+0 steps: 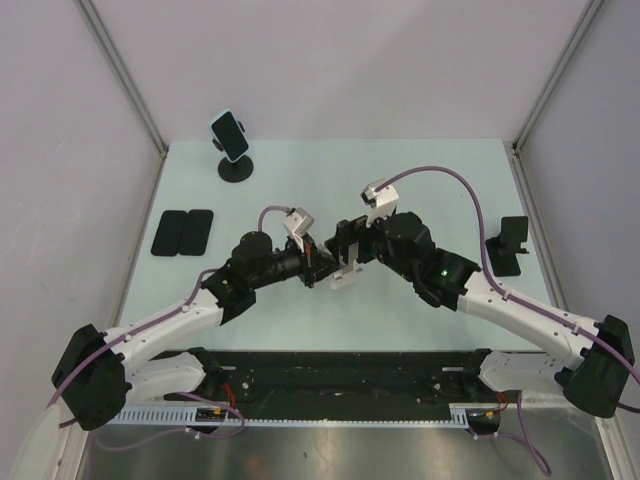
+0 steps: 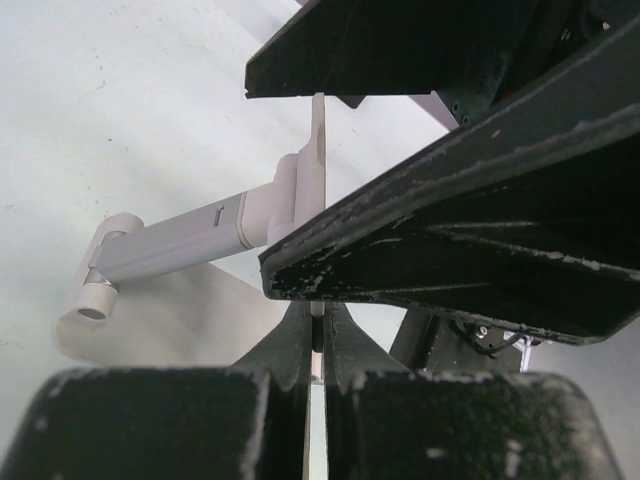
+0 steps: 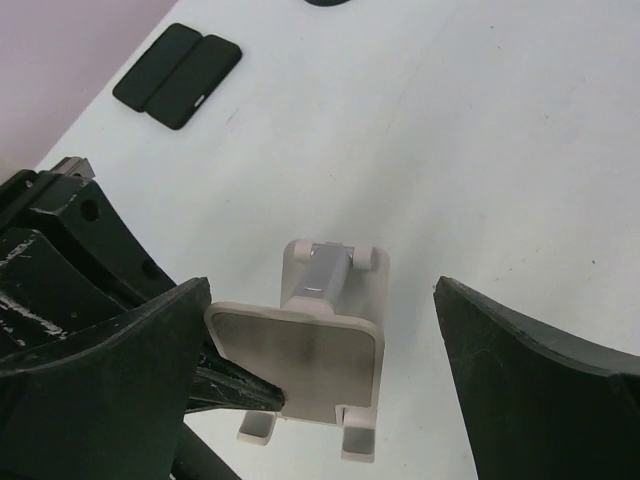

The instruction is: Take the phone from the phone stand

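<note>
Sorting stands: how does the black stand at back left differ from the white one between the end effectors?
The black stand is dark with a round base; the white stand is pale. The black stand holds a phone; the white stand's plate is bare. The black stand stands alone; the white stand is pinched by the left end effector, inside the open right end effector. Both are phone stands.

The phone (image 1: pixel 229 134) sits on its phone stand (image 1: pixel 237 168) in the far left corner of the counter (image 1: pixel 420 180). Nearer, by the left edge, two flat slabs (image 1: pixel 183 232) lie side by side, touching. A bare stand (image 1: pixel 345 277) is mid-counter, between the left hand (image 2: pixel 317 340) and the right hand (image 3: pixel 322 300); a third stand (image 1: pixel 510 245) is at the right edge.
</note>
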`<state>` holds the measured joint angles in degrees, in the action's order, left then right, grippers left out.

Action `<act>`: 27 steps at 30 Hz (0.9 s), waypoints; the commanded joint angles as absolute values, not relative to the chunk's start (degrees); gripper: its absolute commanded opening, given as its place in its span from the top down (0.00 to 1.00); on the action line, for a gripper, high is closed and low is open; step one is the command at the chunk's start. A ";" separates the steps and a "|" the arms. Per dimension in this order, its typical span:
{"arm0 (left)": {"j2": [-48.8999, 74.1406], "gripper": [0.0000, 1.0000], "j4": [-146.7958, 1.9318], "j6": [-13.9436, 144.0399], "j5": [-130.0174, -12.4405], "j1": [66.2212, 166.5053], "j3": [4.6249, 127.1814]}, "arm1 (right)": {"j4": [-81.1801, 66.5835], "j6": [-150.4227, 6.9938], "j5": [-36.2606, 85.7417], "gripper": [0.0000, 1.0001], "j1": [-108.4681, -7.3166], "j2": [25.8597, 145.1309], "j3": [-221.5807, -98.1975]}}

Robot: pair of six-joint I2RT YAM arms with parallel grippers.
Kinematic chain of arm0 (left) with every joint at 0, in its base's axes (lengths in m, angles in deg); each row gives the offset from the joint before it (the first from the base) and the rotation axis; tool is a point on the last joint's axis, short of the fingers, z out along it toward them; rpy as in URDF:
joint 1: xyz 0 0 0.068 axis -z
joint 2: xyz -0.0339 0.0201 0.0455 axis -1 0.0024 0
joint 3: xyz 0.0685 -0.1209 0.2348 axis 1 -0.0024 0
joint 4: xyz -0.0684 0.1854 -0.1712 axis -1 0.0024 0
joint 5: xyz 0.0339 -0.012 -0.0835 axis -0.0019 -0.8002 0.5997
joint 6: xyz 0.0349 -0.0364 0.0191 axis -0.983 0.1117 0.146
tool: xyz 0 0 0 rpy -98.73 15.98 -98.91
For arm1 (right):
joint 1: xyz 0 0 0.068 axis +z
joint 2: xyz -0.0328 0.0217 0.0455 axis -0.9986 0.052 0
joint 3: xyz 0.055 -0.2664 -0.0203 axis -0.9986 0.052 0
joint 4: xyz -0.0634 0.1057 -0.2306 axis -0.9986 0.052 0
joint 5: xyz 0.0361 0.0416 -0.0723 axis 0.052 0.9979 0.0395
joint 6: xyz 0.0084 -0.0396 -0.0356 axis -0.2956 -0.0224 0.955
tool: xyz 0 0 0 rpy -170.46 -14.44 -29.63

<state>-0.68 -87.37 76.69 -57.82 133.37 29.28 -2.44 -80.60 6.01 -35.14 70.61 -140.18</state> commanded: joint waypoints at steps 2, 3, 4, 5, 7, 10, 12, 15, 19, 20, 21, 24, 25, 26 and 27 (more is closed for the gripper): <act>-2.06 1.00 -89.66 75.18 -59.10 133.90 31.79 | -0.78 -79.93 1.02 0.02 -33.32 71.56 -143.58; -2.05 1.00 -89.58 75.35 -59.27 133.90 31.88 | -0.69 -79.93 1.02 0.03 -33.14 72.09 -143.67; -1.97 1.00 -89.49 75.27 -59.19 133.90 31.97 | -0.69 -80.02 1.45 0.05 -32.97 72.35 -143.67; -1.79 1.00 -89.40 75.27 -59.27 133.81 31.97 | -0.69 -80.19 1.72 0.06 -32.53 72.53 -143.76; -1.79 1.00 -89.31 75.62 -59.71 133.81 32.05 | -0.69 -80.45 2.07 0.10 -32.18 73.32 -143.76; -1.79 1.00 -89.31 76.06 -60.50 133.81 32.05 | -0.51 -80.72 2.51 0.14 -31.82 74.46 -143.84; -1.88 1.00 -89.31 76.32 -60.59 133.81 32.14 | -0.25 -81.16 2.86 0.18 -31.74 74.81 -143.93; -1.79 1.00 -89.22 76.67 -61.03 133.81 32.06 | 0.63 -81.34 1.90 0.31 -31.74 74.99 -144.11; -2.14 0.77 -89.05 77.02 -61.30 133.81 31.79 | 2.21 -80.02 -0.74 0.64 -31.91 74.46 -144.28; -2.14 0.71 -88.96 77.11 -61.12 133.90 31.79 | 2.56 -79.76 -1.35 0.68 -32.09 73.94 -144.28; -2.14 0.66 -88.70 77.11 -61.12 133.81 31.79 | 2.83 -79.06 -1.97 0.73 -32.44 73.59 -144.28; -2.84 0.42 -87.30 77.02 -61.47 133.81 31.97 | 4.58 -78.09 -1.89 0.79 -35.07 72.18 -144.28; -3.19 0.32 -86.68 76.94 -61.73 133.81 32.14 | 5.63 -76.69 -1.88 0.81 -35.86 71.83 -144.28; -3.72 0.28 -85.89 76.41 -62.95 133.81 32.75 | 6.25 -75.72 -1.71 0.81 -37.69 71.57 -144.28; -4.16 0.24 -83.62 76.15 -64.10 133.81 33.11 | 6.95 -74.93 -0.93 0.82 -39.10 70.95 -144.28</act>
<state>-1.23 -84.63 76.91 -61.34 133.61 29.57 5.23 -78.72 0.19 -35.12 74.43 -141.99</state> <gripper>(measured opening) 0.697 0.686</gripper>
